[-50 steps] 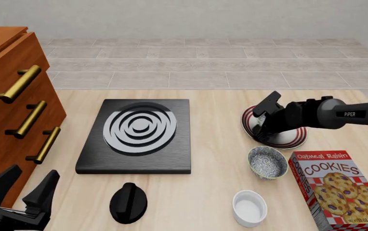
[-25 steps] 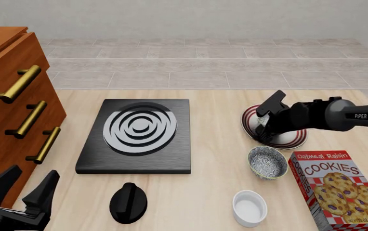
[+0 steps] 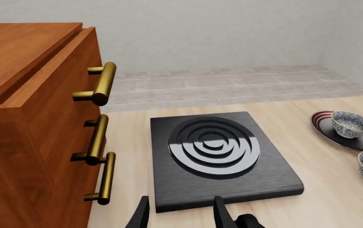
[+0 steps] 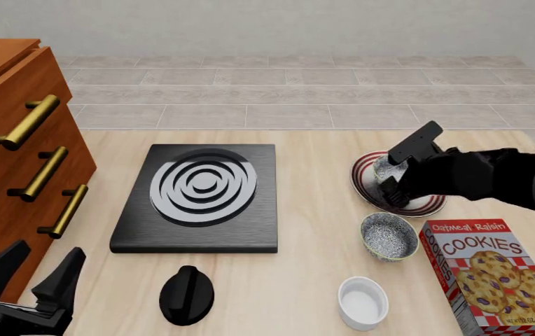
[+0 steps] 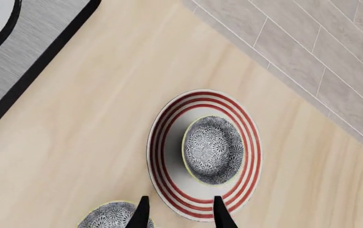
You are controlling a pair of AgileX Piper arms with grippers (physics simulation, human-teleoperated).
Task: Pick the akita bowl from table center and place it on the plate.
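Observation:
An akita bowl (image 5: 213, 149), speckled grey-white inside with a pale green rim, stands upright in the middle of the red-ringed plate (image 5: 162, 142). My right gripper (image 5: 179, 212) hangs open above the plate's near edge, holding nothing and clear of the bowl. In the front view the right gripper (image 4: 391, 190) covers most of that bowl (image 4: 388, 170) and part of the plate (image 4: 361, 171). The left wrist view also shows the bowl (image 3: 349, 123) on the plate (image 3: 324, 124). My left gripper (image 4: 34, 271) is open at the table's near left corner.
A second identical bowl (image 4: 388, 236) sits just in front of the plate. Nearer still are a white ramekin (image 4: 362, 302) and a cookies box (image 4: 496, 276). A black burner slab (image 4: 200, 189) and a black knob (image 4: 186, 294) lie mid-table. A wooden drawer cabinet (image 4: 15, 161) stands at the left.
The right arm has lifted off the plate. The bowl stays on the plate. The left arm has not moved.

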